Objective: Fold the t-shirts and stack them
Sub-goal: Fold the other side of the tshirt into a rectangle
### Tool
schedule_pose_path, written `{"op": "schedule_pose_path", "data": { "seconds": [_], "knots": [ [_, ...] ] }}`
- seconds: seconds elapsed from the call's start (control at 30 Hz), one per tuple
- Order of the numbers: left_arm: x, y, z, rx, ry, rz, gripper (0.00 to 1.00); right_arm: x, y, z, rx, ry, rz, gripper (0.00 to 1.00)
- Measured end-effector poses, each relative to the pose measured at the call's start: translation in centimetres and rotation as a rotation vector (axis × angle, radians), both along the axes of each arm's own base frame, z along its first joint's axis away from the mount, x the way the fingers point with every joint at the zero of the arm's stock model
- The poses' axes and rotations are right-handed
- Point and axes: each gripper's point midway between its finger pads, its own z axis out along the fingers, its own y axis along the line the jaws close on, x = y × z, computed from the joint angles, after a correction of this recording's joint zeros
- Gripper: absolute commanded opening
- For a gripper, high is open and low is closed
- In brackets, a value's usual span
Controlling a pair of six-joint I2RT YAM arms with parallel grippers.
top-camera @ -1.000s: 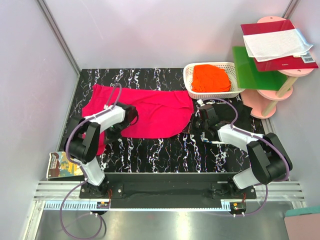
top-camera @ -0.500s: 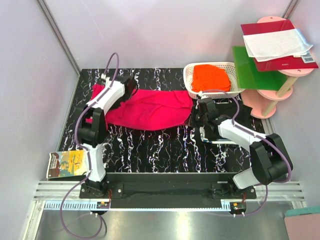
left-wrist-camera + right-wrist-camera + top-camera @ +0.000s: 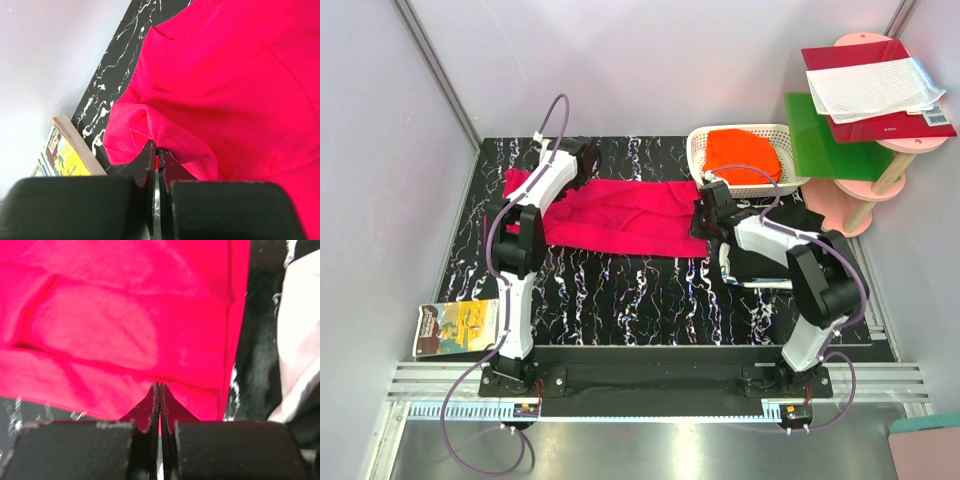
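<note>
Left end effector [image 3: 156, 150]: clamped on magenta-pink t-shirt [image 3: 620, 215] — you've swung its hem away.
Right end effector [image 3: 159, 387]: pinching that shirt's edge.
Fold: halfway.

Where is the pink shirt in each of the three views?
Top external: the pink shirt lies across the middle of the table, left of the basket.
Left wrist: the shirt fills the right and upper part.
Right wrist: the shirt fills the upper left and middle.
Shared landmark: the black marbled table, at upper left in the left wrist view and in a right-hand strip in the right wrist view.
</note>
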Motion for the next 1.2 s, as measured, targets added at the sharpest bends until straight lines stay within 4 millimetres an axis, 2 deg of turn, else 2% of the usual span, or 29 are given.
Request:
{"op": "schedule_pose_path", "data": {
  "seconds": [0.13,0.23,0.27,0.3,0.37,0.4,0.43,0.6,0.73,0.93,1.2],
  "knots": [
    [0.3,0.2,0.0,0.010,0.004,-0.001,0.00,1.3,-0.3,-1.4,-0.046,0.011,-0.030,0.00],
    [0.5,0.4,0.4,0.014,-0.003,-0.003,0.00,2.2,-0.4,-1.5,-0.066,0.002,-0.045,0.00],
    [0.6,0.4,0.6,0.014,-0.006,-0.003,0.00,2.5,-0.3,-1.3,-0.065,-0.003,-0.046,0.08],
    [0.7,0.4,0.8,0.016,-0.010,-0.004,0.00,2.7,-0.3,-1.1,-0.068,-0.007,-0.045,0.26],
    [0.9,0.5,1.0,0.018,-0.015,-0.005,0.00,3.1,-0.2,-0.5,-0.071,-0.019,-0.044,0.49],
    [0.9,0.6,1.1,0.021,-0.015,-0.005,0.00,3.3,-0.1,-0.2,-0.076,-0.029,-0.036,0.72],
    [0.9,0.6,1.1,0.023,-0.013,-0.006,0.00,3.4,-0.1,-0.1,-0.073,-0.031,-0.037,0.74],
    [0.7,0.7,1.0,0.028,-0.003,-0.007,0.00,2.3,-0.8,-0.4,-0.106,-0.002,-0.028,0.70],
    [0.0,0.9,0.1,0.038,0.034,-0.008,0.00,1.1,-1.5,-0.4,-0.122,0.024,-0.030,0.65],
    [-0.7,1.1,-0.7,0.048,0.071,-0.008,0.00,0.5,-1.9,-1.1,-0.139,0.049,-0.033,0.62],
    [-0.9,1.2,-1.0,0.052,0.083,-0.008,0.00,-0.1,-2.0,-4.0,-0.162,0.118,-0.031,0.54]
  ]
}}
